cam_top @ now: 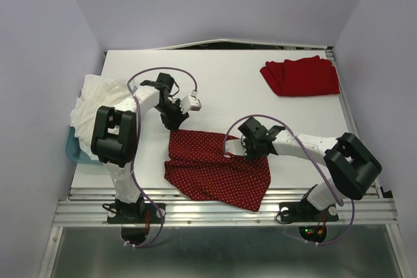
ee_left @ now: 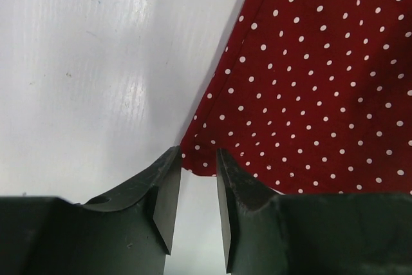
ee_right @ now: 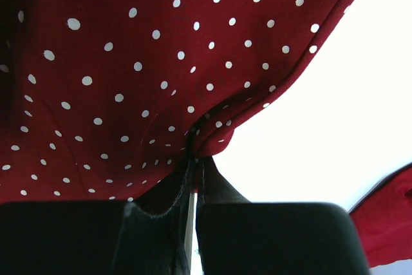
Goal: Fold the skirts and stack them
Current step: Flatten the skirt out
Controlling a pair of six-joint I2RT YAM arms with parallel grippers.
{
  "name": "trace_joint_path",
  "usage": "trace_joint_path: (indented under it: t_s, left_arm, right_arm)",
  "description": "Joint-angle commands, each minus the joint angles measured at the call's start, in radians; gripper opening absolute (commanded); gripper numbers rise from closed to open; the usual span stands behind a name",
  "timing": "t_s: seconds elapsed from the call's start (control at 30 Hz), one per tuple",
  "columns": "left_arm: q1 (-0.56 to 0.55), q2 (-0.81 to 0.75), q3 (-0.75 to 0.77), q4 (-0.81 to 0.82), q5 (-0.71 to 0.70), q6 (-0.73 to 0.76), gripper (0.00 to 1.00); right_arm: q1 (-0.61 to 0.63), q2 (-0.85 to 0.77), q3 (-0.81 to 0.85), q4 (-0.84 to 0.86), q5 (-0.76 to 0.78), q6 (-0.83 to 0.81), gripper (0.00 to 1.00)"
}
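1. Dark red cloth with white dots, the polka-dot skirt [cam_top: 215, 172] lies spread at the near edge of the table [cam_top: 228, 76], wide hem toward the arm bases.
2. The right gripper [ee_right: 194, 159] has its jaws pinched tight on a bunched edge of it.
3. The left gripper [ee_left: 198, 159] shows a narrow gap, tips at the skirt's corner, not clamped.
4. The plain red skirt [cam_top: 301, 76] sits folded at the far right.
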Motion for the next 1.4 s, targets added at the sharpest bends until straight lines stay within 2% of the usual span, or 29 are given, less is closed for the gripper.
trace_joint_path:
  t_s: [0.0, 0.27, 0.37, 0.43, 0.57, 0.63, 0.73, 0.9, 1.13, 1.27, 1.37]
  left_arm:
    - [0.004, 0.025, -0.01, 0.019, -0.018, 0.003, 0.4]
    - [0.0, 0.053, -0.048, 0.042, -0.01, 0.017, 0.43]
    - [-0.005, 0.056, -0.083, 0.063, -0.01, 0.0, 0.4]
    - [-0.017, 0.051, -0.109, 0.08, -0.012, -0.006, 0.35]
    - [-0.02, 0.036, -0.194, 0.117, 0.011, -0.052, 0.08]
    - [-0.017, 0.013, -0.208, 0.128, 0.032, -0.092, 0.0]
    - [-0.008, -0.059, -0.188, 0.12, 0.022, -0.118, 0.0]
    - [0.084, -0.148, 0.096, 0.048, 0.023, -0.224, 0.0]
    - [0.112, -0.202, 0.566, 0.071, -0.061, -0.379, 0.0]
    - [0.116, -0.246, 0.677, 0.169, -0.131, -0.486, 0.0]
    - [0.116, -0.327, 0.678, 0.301, -0.19, -0.542, 0.0]
  right_arm:
    - [0.001, -0.024, 0.021, -0.015, -0.01, 0.0, 0.01]
    - [0.001, -0.028, 0.013, -0.009, -0.005, 0.014, 0.01]
    - [0.001, -0.03, 0.015, -0.008, -0.002, 0.023, 0.01]
    - [0.001, -0.033, 0.016, -0.008, 0.008, 0.028, 0.01]
    - [-0.019, -0.045, 0.027, -0.008, 0.015, 0.065, 0.01]
    - [-0.041, -0.054, 0.048, -0.009, 0.021, 0.08, 0.01]
    - [-0.102, -0.076, 0.097, -0.014, 0.022, 0.127, 0.01]
    - [-0.197, -0.113, 0.249, -0.028, 0.05, 0.167, 0.01]
    - [-0.3, -0.126, 0.488, -0.025, 0.1, 0.2, 0.01]
    - [-0.349, -0.097, 0.664, -0.002, 0.146, 0.233, 0.01]
    - [-0.364, -0.088, 0.8, 0.058, 0.18, 0.258, 0.01]
